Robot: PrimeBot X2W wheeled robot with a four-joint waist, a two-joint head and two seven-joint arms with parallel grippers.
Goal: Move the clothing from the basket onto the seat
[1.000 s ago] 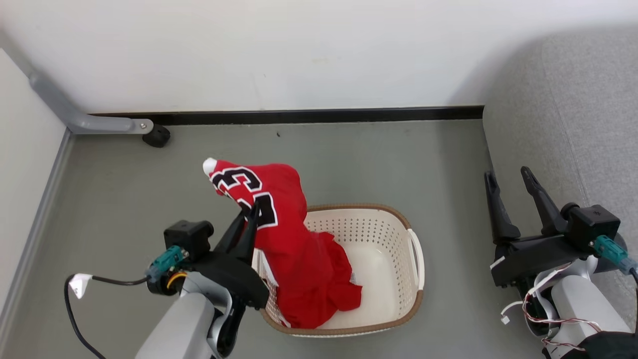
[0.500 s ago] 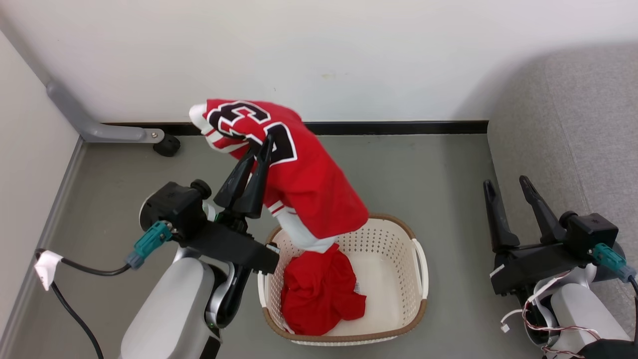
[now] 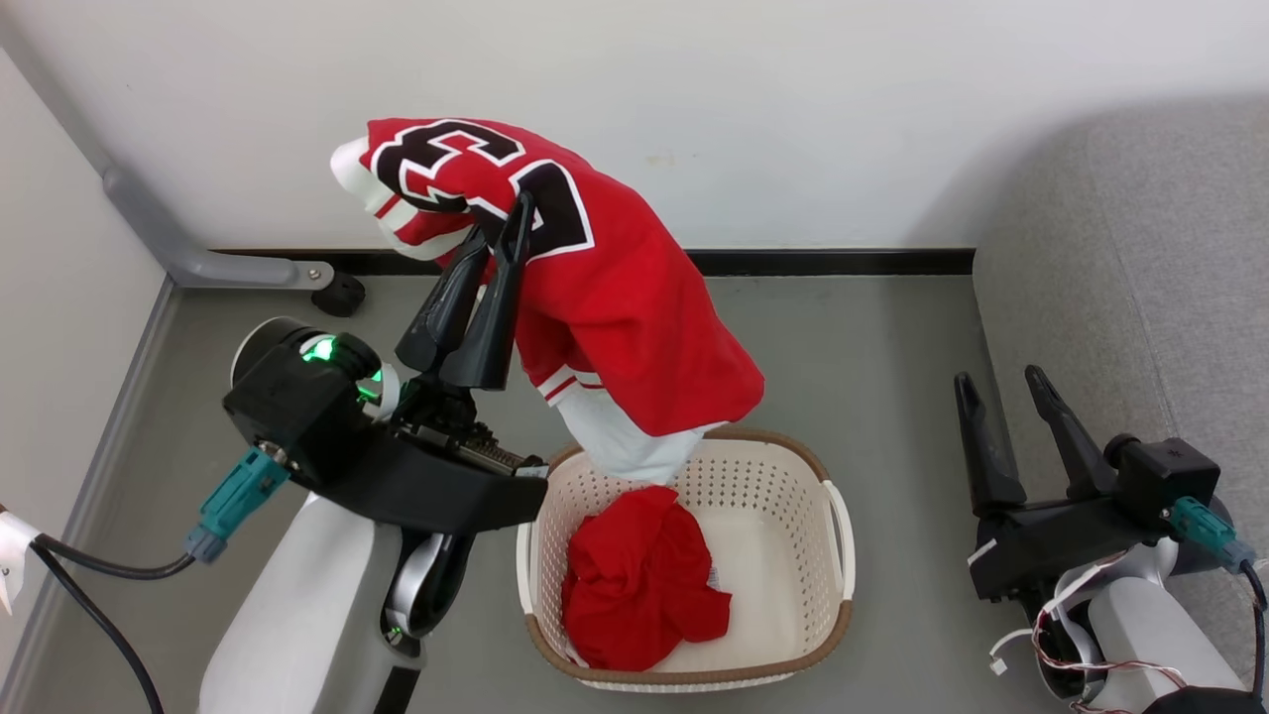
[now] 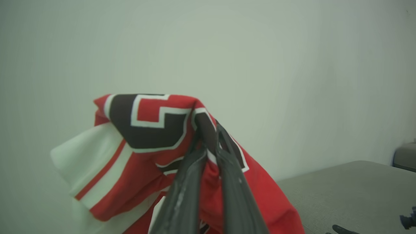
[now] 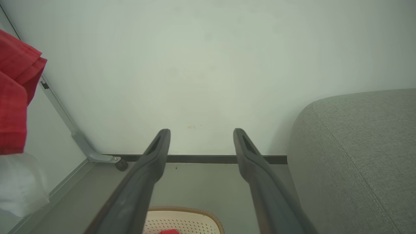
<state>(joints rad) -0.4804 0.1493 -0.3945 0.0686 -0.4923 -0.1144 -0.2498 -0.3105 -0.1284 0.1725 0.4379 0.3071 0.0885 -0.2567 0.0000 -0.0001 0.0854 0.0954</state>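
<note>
Jersey (image 3: 634, 327) now hoisted clear of basket (image 3: 694, 678) in pinched left jaws, plain red garment (image 3: 644, 585) remains inside; right jaws wide, empty; seat (image 3: 1140, 248) next

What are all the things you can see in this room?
jersey: one, red with a black-and-white number and white trim, hanging in the air above the basket
plain garment: one, red, crumpled inside the basket
basket: one, cream-white with a brown rim, on the grey floor
sofa: one, light grey, at the right
metal bar: one, grey with a black foot, by the white wall at the left
skirting strip: one, black, along the bottom of the wall
left end effector: one, dark, shut on the jersey
right end effector: one, dark, open with nothing in it, beside the sofa
</note>
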